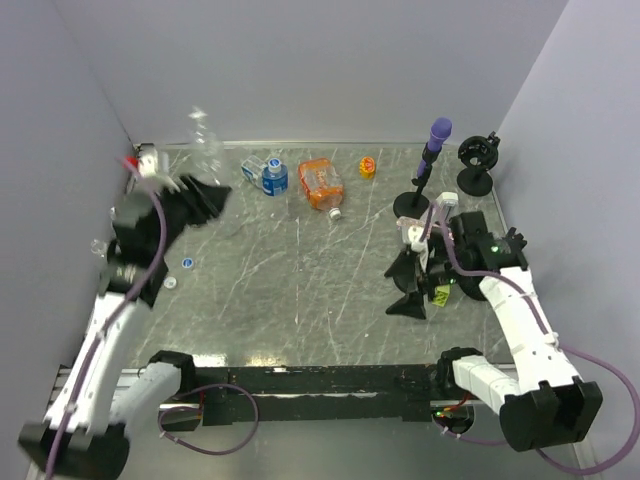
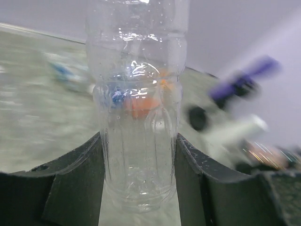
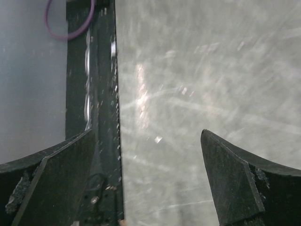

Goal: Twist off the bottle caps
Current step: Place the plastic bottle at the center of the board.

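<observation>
My left gripper is raised at the back left and shut on a clear plastic bottle. In the left wrist view the bottle stands upright, with both fingers pressed against its lower sides. Its top is cut off in that view, so I cannot tell whether it carries a cap. A loose blue cap and a loose white cap lie on the table at the left. Another white cap is on the neck of an orange bottle. My right gripper hangs open over bare table, holding nothing.
A bottle with a blue label and a small yellow-orange piece lie at the back. The purple-topped black stand and a second black stand are at the back right. A black rail borders the table's near edge.
</observation>
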Controlling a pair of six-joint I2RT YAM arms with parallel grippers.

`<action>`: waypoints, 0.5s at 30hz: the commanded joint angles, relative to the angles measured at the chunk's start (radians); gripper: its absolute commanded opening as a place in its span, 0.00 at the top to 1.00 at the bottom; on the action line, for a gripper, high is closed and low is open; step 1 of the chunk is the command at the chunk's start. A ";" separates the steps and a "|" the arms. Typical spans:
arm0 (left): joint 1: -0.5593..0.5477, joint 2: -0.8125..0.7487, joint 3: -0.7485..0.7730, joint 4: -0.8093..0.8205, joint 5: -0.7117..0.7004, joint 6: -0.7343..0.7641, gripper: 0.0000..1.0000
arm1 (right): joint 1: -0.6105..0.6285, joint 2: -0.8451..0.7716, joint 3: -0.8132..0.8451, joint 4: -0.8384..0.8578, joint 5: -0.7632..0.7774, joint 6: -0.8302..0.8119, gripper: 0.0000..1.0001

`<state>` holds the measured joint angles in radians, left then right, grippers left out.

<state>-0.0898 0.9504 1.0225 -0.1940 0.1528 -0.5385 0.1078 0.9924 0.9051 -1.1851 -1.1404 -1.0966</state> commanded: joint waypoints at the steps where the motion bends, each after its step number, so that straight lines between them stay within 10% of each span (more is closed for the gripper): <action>1: -0.181 -0.226 -0.162 0.233 0.130 -0.125 0.82 | 0.048 0.040 0.295 -0.070 -0.104 0.047 0.01; 5: -0.375 -0.332 -0.254 0.361 0.116 -0.224 0.85 | 0.174 0.118 0.461 0.084 -0.183 0.443 0.01; 11: -0.658 -0.265 -0.234 0.384 -0.036 -0.175 0.85 | 0.263 0.007 0.313 1.007 -0.064 1.320 0.01; 15: -0.803 -0.170 -0.208 0.436 -0.131 -0.127 0.85 | 0.296 0.040 0.331 1.116 0.045 1.591 0.01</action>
<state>-0.7860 0.6994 0.7746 0.1383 0.1421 -0.7048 0.3763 1.0328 1.2095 -0.4351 -1.1976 0.0166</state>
